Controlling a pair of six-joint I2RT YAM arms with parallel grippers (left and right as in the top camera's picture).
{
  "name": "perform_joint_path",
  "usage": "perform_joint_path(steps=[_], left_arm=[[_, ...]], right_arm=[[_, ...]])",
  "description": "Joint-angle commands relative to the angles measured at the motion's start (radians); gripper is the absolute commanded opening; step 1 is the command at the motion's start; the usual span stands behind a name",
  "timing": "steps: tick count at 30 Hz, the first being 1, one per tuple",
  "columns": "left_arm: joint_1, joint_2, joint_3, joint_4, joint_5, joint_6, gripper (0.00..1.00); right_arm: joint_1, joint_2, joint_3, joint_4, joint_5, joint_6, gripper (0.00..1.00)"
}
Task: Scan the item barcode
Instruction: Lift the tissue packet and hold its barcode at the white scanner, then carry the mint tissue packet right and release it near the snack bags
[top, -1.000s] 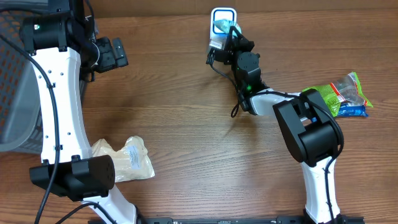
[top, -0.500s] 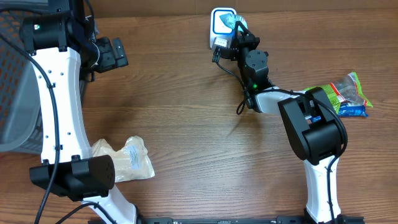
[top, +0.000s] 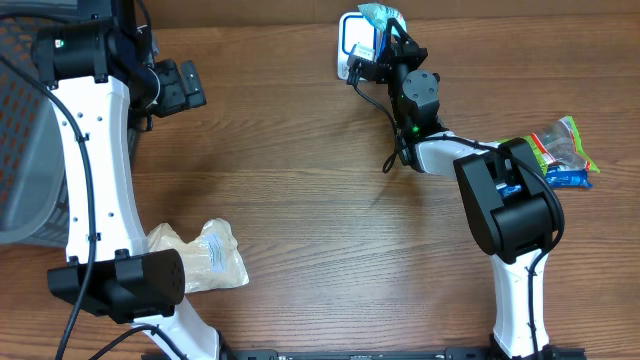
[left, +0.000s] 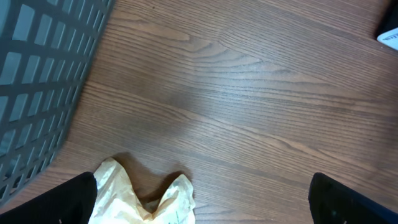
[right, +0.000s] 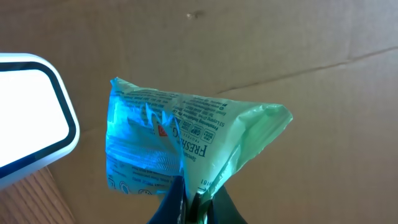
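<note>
Right gripper (right: 189, 198): jaws clamped on the lower edge of a green printed packet (right: 186, 134), held up just beside the white blue-rimmed scanner (right: 31, 112) at the far table edge. Left gripper (left: 204, 202): jaws wide apart, above the wooden table (left: 249, 93), near a cream bag (left: 146, 199). Grey mesh basket (left: 37, 74): left side.

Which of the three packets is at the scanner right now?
The light-green packet pinched in the right gripper, held beside the scanner; the other two lie on the table.
</note>
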Motion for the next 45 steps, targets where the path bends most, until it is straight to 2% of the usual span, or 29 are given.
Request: perform_joint_path(steps=[1, 9, 12, 15, 19, 20, 23, 25, 26, 27, 28, 29, 32, 34, 35, 37, 39, 45], left_arm=[[0.005, -0.013, 0.014, -0.002, 0.004, 0.026, 1.0], [0.005, -0.013, 0.014, -0.001, 0.004, 0.026, 1.0], [0.005, -0.013, 0.014, -0.002, 0.004, 0.026, 0.99], [0.005, -0.013, 0.014, -0.002, 0.004, 0.026, 1.0], [0.005, -0.013, 0.014, -0.002, 0.004, 0.026, 1.0], [0.005, -0.013, 0.014, -0.001, 0.004, 0.026, 1.0], [0.005, -0.013, 0.014, -0.002, 0.004, 0.026, 1.0], [0.005, -0.013, 0.014, -0.001, 0.004, 0.026, 1.0], [0.005, -0.013, 0.014, -0.001, 0.004, 0.026, 1.0], [0.005, -0.013, 0.014, -0.001, 0.004, 0.026, 1.0], [0.005, -0.013, 0.014, -0.002, 0.004, 0.026, 1.0], [0.005, -0.013, 0.014, -0.002, 0.004, 0.026, 1.0], [0.005, -0.013, 0.014, -0.002, 0.004, 0.026, 1.0], [0.005, -0.013, 0.014, -0.002, 0.004, 0.026, 1.0], [0.005, -0.013, 0.014, -0.002, 0.004, 0.026, 1.0], [0.005, -0.013, 0.014, -0.002, 0.004, 0.026, 1.0], [0.005, -0.013, 0.014, -0.001, 0.004, 0.026, 1.0], [0.005, -0.013, 0.014, -0.002, 0.004, 0.026, 1.0]], right_arm=[[0.003, -0.006, 0.029, 0.006, 0.011, 0.026, 0.04], [0.031, -0.006, 0.029, -0.018, 0.029, 0.026, 0.04], [0.051, -0.023, 0.023, -0.075, 0.061, 0.031, 0.04], [0.082, -0.123, 0.01, -0.181, 0.163, 0.192, 0.04], [0.119, -0.313, 0.01, -0.278, 0.392, 0.414, 0.04], [0.125, -0.332, 0.01, -0.3, 0.404, 0.428, 0.04], [0.18, -0.488, 0.01, -0.6, 0.438, 0.593, 0.04], [0.208, -0.573, 0.01, -0.799, 0.418, 0.758, 0.04], [0.22, -0.624, 0.01, -0.93, 0.387, 0.882, 0.04], [0.229, -0.7, 0.01, -1.109, 0.322, 1.079, 0.04], [0.229, -0.734, 0.01, -1.18, 0.285, 1.177, 0.04], [0.219, -0.789, 0.01, -1.307, 0.206, 1.341, 0.04], [0.148, -0.87, 0.01, -1.545, 0.05, 1.615, 0.04], [0.09, -0.884, 0.01, -1.653, -0.013, 1.717, 0.04], [0.016, -0.879, 0.009, -1.762, -0.055, 1.792, 0.04], [-0.06, -0.86, 0.008, -1.861, -0.06, 1.861, 0.04], [-0.206, -0.801, 0.008, -2.008, -0.061, 1.932, 0.04], [-0.381, -0.645, 0.008, -2.066, -0.062, 1.934, 0.04]])
